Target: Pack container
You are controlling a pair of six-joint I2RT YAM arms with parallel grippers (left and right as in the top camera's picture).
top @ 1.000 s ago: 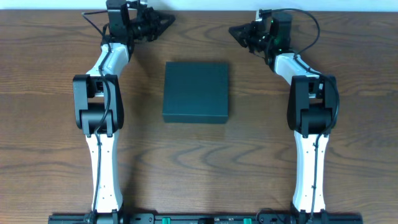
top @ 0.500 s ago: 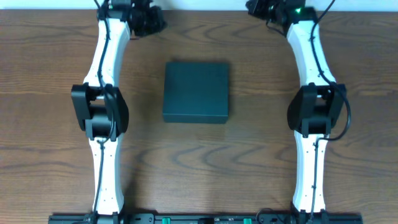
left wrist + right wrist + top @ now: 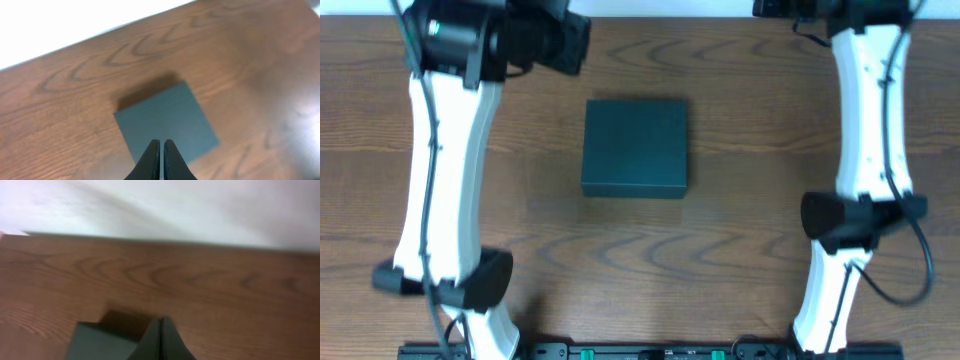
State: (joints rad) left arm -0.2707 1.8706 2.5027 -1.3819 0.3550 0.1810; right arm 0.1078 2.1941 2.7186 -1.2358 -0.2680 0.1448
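Observation:
The container (image 3: 635, 147), a dark teal square box with its lid down, lies flat at the middle of the wooden table. High above the table hangs my left gripper (image 3: 161, 142); its black fingers are pressed together with nothing between them, and the container (image 3: 167, 122) lies below and just ahead of the tips. My right gripper (image 3: 161, 319) is also shut and empty. It is held above the table's far side, with a corner of the container (image 3: 100, 342) at the lower left of the right wrist view.
Both white arms are raised high over the table, the left arm (image 3: 445, 150) along the left side and the right arm (image 3: 868, 110) along the right. Beyond the table's far edge (image 3: 150, 239) is a white wall.
Both arms have lifted up from the table's back corners towards the overhead camera. Both grippers stayed shut. The container has not moved.

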